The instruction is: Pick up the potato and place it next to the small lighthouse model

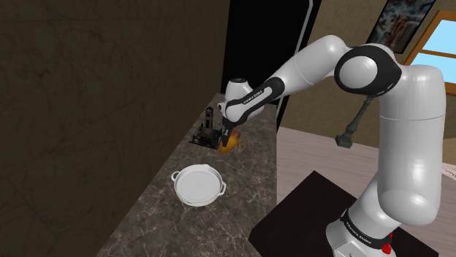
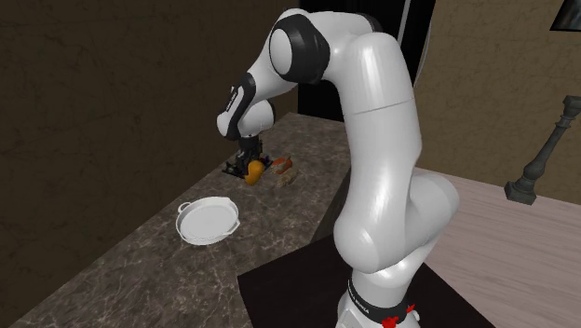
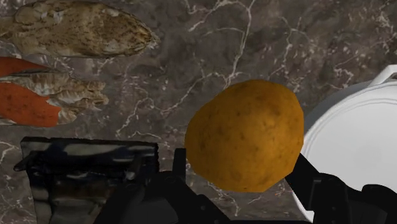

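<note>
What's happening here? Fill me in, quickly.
The white arm reaches over the dark marble counter, and its jaws clasp the orange-brown potato from both sides. The small lighthouse model sits close by, and a white two-handled dish lies nearer the stand. The potato is not yet released.

It was dim where I worked: the wall [image 1: 95,87] behind the counter [image 1: 146,219] lay murky, while my white arm [image 1: 413,146] beside the counter caught soft gleams.
</note>
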`<act>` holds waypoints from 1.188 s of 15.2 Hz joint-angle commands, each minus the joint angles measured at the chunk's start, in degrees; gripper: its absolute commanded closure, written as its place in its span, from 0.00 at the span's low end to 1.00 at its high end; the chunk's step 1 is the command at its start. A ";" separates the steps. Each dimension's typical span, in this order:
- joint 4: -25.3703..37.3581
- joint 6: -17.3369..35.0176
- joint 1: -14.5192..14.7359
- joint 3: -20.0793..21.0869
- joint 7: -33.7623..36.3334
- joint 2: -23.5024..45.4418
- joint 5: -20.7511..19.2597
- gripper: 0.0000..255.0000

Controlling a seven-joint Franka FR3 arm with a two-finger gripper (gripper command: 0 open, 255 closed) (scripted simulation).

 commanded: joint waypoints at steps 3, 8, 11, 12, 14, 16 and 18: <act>-0.03 2.35 0.08 -0.04 0.17 2.30 -0.09 1.00; 0.35 5.06 0.11 -0.10 0.29 5.38 -0.17 1.00; 0.72 6.61 0.14 -0.15 0.36 7.30 -0.22 1.00; 0.87 7.11 0.15 -0.16 0.38 7.96 -0.23 1.00; 1.21 8.10 0.17 -0.19 0.43 9.28 -0.26 1.00; 1.60 9.06 0.19 -0.22 0.47 10.63 -0.29 1.00; 2.04 9.99 0.21 -0.25 0.51 12.00 -0.31 1.00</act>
